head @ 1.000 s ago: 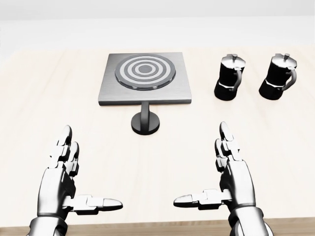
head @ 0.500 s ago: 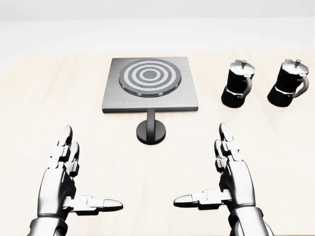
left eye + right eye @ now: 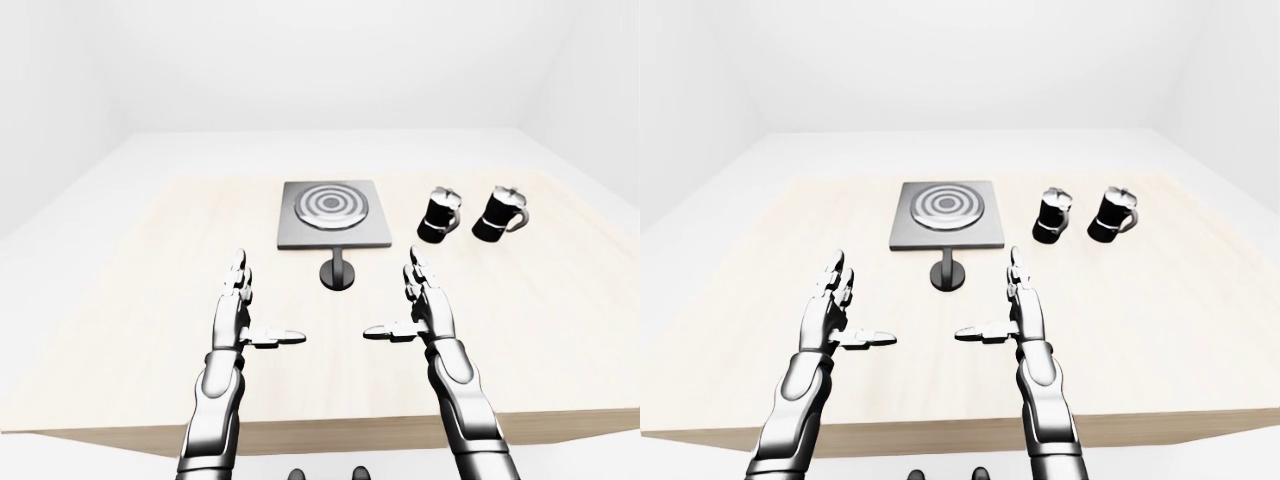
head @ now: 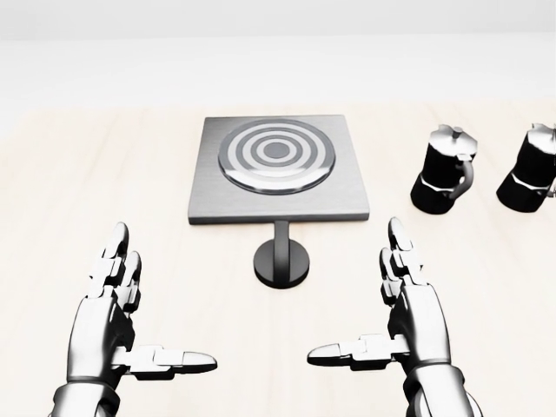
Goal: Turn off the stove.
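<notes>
A square grey stove (image 4: 278, 174) with a ringed round burner (image 4: 276, 154) lies on the pale wooden table (image 4: 69, 200) at the head view's upper middle. Its black round knob (image 4: 281, 259) on a short stem stands just below the stove's lower edge. My left hand (image 4: 130, 326) is open at the lower left. My right hand (image 4: 387, 317) is open at the lower right. Both hover over the table with thumbs pointing inward, well below the knob and apart from it.
Two black moka pots stand right of the stove, one nearer it (image 4: 443, 171) and one at the view's right edge (image 4: 532, 181). The table's near edge (image 3: 330, 432) shows in the left-eye view, with white floor and walls around.
The whole picture has shifted: the stove, knob and pots appear larger, lower and further right, so the camera has moved toward them. My hands keep the same open pose.
</notes>
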### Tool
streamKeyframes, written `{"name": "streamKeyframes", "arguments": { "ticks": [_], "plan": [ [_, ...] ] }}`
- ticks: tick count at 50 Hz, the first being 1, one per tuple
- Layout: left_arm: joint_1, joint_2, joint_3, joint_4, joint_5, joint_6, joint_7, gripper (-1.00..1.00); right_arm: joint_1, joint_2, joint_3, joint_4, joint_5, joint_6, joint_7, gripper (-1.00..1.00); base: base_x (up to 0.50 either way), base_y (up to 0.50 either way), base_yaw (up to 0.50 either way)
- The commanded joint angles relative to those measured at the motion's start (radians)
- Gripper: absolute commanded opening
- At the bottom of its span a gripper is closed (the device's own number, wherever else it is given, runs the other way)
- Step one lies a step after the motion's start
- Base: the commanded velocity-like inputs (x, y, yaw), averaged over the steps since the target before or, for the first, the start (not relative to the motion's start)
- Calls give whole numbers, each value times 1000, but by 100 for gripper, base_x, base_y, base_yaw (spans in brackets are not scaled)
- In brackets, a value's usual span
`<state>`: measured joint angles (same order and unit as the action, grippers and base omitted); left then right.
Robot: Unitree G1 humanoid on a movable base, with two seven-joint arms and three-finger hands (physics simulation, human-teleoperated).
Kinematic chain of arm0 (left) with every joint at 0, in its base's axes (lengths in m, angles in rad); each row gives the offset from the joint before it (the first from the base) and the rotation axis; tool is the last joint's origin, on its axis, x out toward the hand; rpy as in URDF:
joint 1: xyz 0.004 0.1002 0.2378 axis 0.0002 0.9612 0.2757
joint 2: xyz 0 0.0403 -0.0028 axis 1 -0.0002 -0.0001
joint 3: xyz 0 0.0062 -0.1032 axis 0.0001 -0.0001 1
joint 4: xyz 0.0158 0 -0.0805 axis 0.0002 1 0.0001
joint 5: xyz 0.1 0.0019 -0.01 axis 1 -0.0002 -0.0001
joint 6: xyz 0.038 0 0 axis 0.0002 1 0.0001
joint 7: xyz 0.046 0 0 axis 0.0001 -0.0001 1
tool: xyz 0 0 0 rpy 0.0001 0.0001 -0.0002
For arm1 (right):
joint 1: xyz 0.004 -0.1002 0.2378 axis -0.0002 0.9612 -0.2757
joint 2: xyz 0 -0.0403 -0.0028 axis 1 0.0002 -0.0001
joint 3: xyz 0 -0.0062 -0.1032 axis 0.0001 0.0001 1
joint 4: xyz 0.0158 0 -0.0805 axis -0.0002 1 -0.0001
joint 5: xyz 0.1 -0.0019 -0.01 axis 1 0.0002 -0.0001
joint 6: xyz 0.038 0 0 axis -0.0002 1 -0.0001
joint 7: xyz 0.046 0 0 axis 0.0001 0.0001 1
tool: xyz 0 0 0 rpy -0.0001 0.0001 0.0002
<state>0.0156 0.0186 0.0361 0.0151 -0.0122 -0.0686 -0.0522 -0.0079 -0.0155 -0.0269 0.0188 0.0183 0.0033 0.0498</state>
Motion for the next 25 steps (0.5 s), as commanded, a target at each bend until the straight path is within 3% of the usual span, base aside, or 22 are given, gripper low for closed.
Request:
{"name": "streamKeyframes", "arguments": {
  "ticks": [1,5,7,9,12,25],
  "plan": [
    [-3,1,2,6,-2,0,-2,100,5,2,1,-17,1,14,-4,100,20,15,0],
    [-4,1,2,12,-2,-5,-2,100,1,0,-1,0,0,2,-4,100,20,15,0],
    [3,1,0,-7,-2,8,-3,100,5,2,1,-15,1,12,-5,100,20,15,0],
    [10,0,-1,-23,-2,16,-3,100,2,0,-3,-4,6,2,-2,100,20,0,0],
    [0,1,2,0,-3,2,-3,100,3,1,-2,-8,7,5,-3,100,20,0,0],
    [6,0,1,-16,-2,13,-4,100,0,1,0,-4,7,0,0,100,20,0,0]
  ]
}}
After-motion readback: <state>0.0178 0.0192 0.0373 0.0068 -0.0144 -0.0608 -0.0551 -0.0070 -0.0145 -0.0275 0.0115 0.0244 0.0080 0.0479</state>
